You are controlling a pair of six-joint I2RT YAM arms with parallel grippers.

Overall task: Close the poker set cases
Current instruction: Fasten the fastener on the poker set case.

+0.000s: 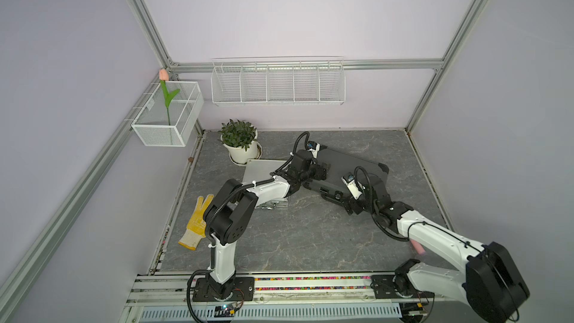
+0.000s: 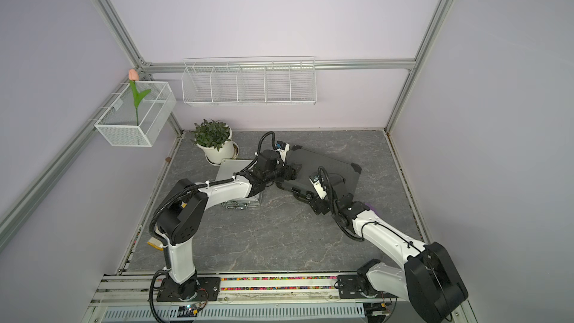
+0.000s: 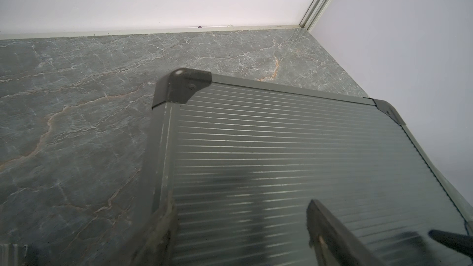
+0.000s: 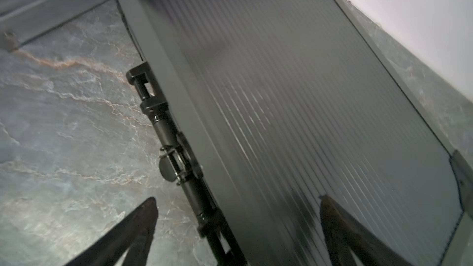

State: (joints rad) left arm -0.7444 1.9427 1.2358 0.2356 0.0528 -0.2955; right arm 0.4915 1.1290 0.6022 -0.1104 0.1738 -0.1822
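Dark grey case (image 1: 351,166) lid down, no readable labels, both arms' fingers (image 4: 340,229) spread, empty

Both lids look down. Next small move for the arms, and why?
Probably lift both grippers clear. The dark grey case lies flat, lid down, as does the silver case. The left gripper and right gripper are open over the dark lid, holding nothing. Whether the latches are fastened is unclear.

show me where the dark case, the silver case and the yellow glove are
dark case (image 1: 348,163), a top view, ribbed lid
silver case (image 1: 261,170), a top view, ribbed lid
yellow glove (image 1: 196,223), a top view, palm
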